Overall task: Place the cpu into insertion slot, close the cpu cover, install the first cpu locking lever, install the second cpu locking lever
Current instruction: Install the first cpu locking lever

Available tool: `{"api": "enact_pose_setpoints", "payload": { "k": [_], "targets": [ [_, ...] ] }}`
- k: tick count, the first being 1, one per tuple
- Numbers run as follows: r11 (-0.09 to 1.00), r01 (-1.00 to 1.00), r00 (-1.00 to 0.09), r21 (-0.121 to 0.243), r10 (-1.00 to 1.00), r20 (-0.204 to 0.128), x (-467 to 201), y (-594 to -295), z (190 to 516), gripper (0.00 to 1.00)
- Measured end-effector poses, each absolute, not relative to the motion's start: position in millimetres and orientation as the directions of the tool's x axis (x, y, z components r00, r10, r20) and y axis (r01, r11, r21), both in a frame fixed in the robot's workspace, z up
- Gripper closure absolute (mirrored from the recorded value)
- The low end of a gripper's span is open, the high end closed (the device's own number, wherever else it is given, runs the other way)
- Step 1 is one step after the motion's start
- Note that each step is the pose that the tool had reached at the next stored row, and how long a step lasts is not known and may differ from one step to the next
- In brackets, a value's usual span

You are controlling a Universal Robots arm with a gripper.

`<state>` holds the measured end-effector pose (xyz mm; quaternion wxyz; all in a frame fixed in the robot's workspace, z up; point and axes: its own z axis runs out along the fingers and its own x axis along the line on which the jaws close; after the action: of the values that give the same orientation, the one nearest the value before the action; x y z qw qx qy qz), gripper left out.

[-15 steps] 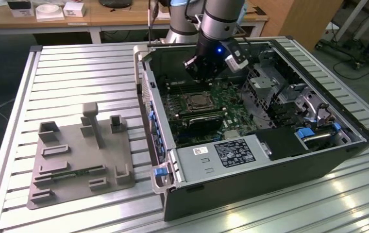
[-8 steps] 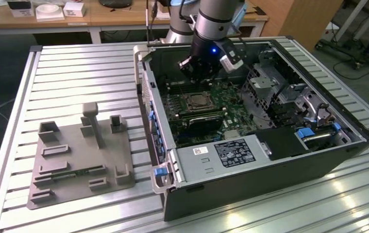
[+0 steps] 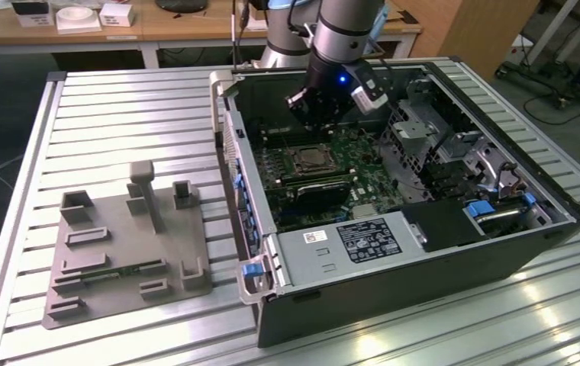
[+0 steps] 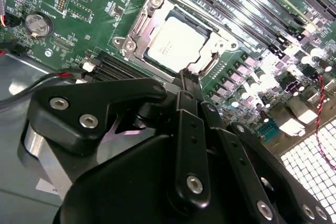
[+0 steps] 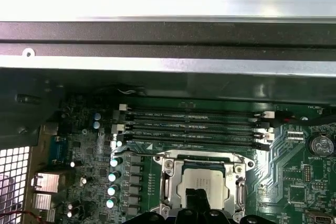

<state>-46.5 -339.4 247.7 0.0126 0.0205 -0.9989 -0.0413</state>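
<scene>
The cpu (image 4: 173, 45) lies flat in the insertion slot (image 4: 126, 45) on the green board, its silver-grey top showing through the window of the cpu cover (image 4: 143, 24). The cover lies down over the chip. My gripper (image 4: 188, 75) hovers above the socket, shut and holding nothing. The first wrist view shows the same cpu (image 5: 202, 179) framed by the cover (image 5: 168, 182), with my gripper (image 5: 197, 199) in front of it. In the exterior view my gripper (image 3: 310, 122) hangs inside the open computer case above the socket (image 3: 313, 158). The locking levers lie down flat along the sides of the socket.
Long memory slots (image 5: 194, 124) run beside the socket, and the case's metal wall (image 5: 168, 40) rises behind them. A drive cage (image 3: 423, 130) and power supply (image 3: 362, 240) crowd the case. A grey fixture plate (image 3: 127, 244) lies on the slatted table at the exterior view's left.
</scene>
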Motion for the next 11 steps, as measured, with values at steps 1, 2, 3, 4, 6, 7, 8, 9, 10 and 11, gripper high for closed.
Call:
{"api": "enact_pose_setpoints", "payload": {
  "k": [1, 2, 3, 4, 6, 7, 8, 9, 10, 11],
  "targets": [
    [0.996, -0.040, -0.999, 0.083, -0.042, 0.023, -45.6, -339.4, 247.7, 0.89],
    [0.996, -0.040, -0.999, 0.083, -0.042, 0.023, -44.9, -339.4, 247.7, 0.89],
    [0.996, -0.040, -0.999, 0.083, -0.042, 0.023, -44.8, -339.4, 247.7, 0.89],
    [0.996, -0.040, -0.999, 0.083, -0.042, 0.023, -44.8, -339.4, 247.7, 0.89],
    [0.996, -0.040, -0.999, 0.083, -0.042, 0.023, -44.7, -339.4, 247.7, 0.89],
    [0.996, -0.040, -0.999, 0.083, -0.042, 0.023, -44.7, -339.4, 247.7, 0.89],
    [0.996, -0.040, -0.999, 0.083, -0.042, 0.023, -44.6, -339.4, 247.7, 0.89],
    [0.996, -0.040, -0.999, 0.083, -0.042, 0.023, -44.6, -339.4, 247.7, 0.89],
    [0.996, -0.040, -0.999, 0.083, -0.042, 0.023, -44.6, -339.4, 247.7, 0.89],
    [0.996, -0.040, -0.999, 0.083, -0.042, 0.023, -44.5, -339.4, 247.7, 0.89]
  ]
}}
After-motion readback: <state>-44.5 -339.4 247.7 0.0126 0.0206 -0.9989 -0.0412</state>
